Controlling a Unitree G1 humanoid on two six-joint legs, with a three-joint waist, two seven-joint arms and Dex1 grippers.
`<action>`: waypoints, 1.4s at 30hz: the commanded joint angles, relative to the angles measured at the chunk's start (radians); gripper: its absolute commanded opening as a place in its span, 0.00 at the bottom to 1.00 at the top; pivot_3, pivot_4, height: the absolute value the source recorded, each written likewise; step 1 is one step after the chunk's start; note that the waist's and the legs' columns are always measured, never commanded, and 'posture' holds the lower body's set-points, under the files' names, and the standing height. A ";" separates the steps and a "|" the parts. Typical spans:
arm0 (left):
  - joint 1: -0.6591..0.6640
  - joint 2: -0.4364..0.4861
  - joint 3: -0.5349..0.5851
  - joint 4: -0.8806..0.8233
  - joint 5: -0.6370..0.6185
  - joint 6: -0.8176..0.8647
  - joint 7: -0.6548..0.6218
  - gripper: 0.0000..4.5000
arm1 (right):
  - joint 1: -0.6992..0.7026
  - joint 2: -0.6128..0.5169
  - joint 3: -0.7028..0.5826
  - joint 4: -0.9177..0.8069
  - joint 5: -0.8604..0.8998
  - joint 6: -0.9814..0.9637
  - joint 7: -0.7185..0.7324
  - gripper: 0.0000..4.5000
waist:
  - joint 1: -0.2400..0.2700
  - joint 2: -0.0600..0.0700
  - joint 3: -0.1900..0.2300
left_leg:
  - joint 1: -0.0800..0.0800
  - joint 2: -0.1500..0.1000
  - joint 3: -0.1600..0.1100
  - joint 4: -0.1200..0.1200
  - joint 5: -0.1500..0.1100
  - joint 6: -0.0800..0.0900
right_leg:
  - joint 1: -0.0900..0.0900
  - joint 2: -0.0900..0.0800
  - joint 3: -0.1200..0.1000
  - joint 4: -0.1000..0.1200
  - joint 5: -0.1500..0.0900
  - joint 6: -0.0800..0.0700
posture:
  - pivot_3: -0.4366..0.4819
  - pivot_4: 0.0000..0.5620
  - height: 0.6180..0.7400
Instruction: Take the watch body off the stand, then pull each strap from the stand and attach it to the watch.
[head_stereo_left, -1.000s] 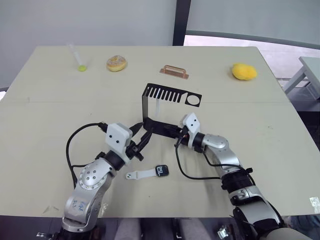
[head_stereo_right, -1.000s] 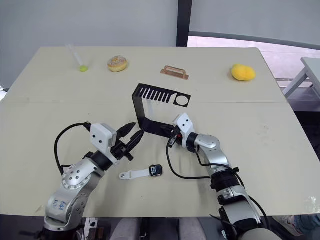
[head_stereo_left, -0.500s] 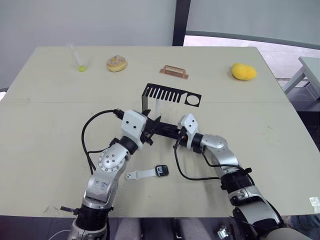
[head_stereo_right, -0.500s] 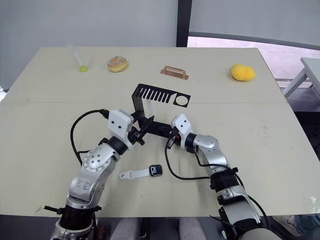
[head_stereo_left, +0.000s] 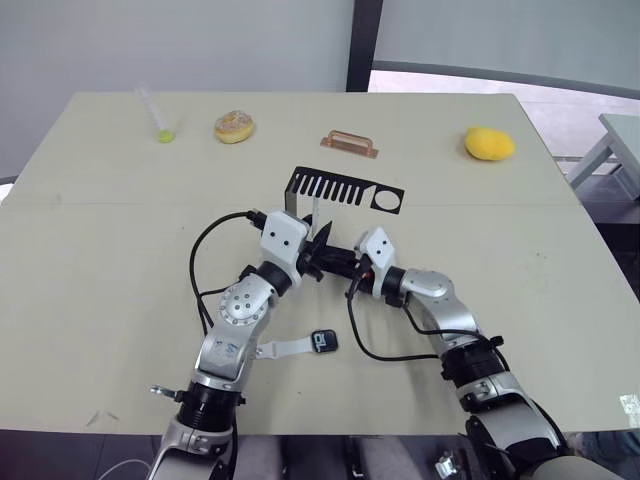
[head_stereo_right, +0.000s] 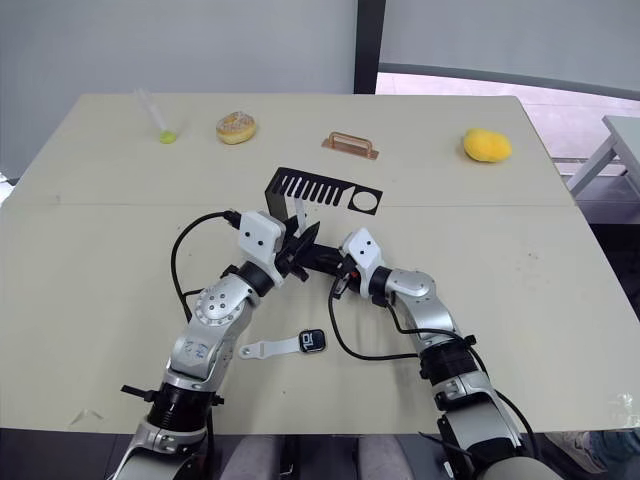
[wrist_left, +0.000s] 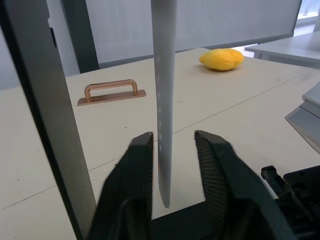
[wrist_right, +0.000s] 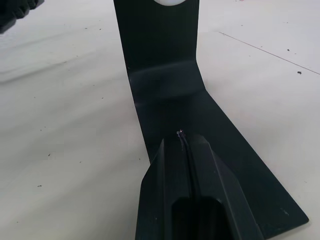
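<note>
We see the left gripper (wrist_left: 172, 165) inside the stand (head_stereo_left: 296, 215), its parted fingers flanking the hanging strap (wrist_left: 163, 100) without contact. The stand's upright blocks one side; the right gripper (wrist_right: 186, 145), its fingers together, occupies the foot. Near the table (head_stereo_left: 90, 270) edge, the watch body (head_stereo_left: 322, 341) with its attached strap (head_stereo_left: 280, 349) lies between the arms. The far objects stand well apart.

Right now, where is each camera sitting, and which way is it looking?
Head views: both eyes sit on the head, looking forward and down over both arms at the table.
Left wrist view: looks along the open left gripper at the hanging strap.
Right wrist view: looks along the shut right gripper pressing on the stand.
Shared: the left wrist and head views both show the copper handle and the yellow fruit.
</note>
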 joint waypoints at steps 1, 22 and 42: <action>-0.019 -0.008 0.004 -0.010 0.014 -0.044 0.003 0.02 | 0.029 -0.003 0.021 0.024 -0.026 0.032 0.004 0.00 | 0.000 0.000 0.000 | 0.000 0.000 0.000 0.000 0.000 0.000 | 0.000 0.000 0.000 0.000 0.000 0.000 | 0.48 0.27 1.00; 0.094 0.076 0.088 -0.120 -0.184 -0.161 -0.225 0.02 | 0.019 -0.001 0.010 0.075 -0.044 0.056 -0.062 0.00 | 0.011 0.000 0.000 | 0.001 0.000 0.000 0.001 0.000 0.000 | 0.000 0.000 0.000 0.000 0.000 0.000 | 0.48 0.27 1.00; 0.062 0.756 0.290 -0.125 -1.033 0.757 -0.817 0.00 | 0.345 -0.153 -0.240 -0.642 0.640 0.539 0.093 0.30 | 0.015 0.002 0.001 | -0.003 -0.002 -0.005 -0.004 -0.004 0.007 | 0.000 -0.003 -0.003 -0.003 0.000 0.000 | 0.48 0.27 1.00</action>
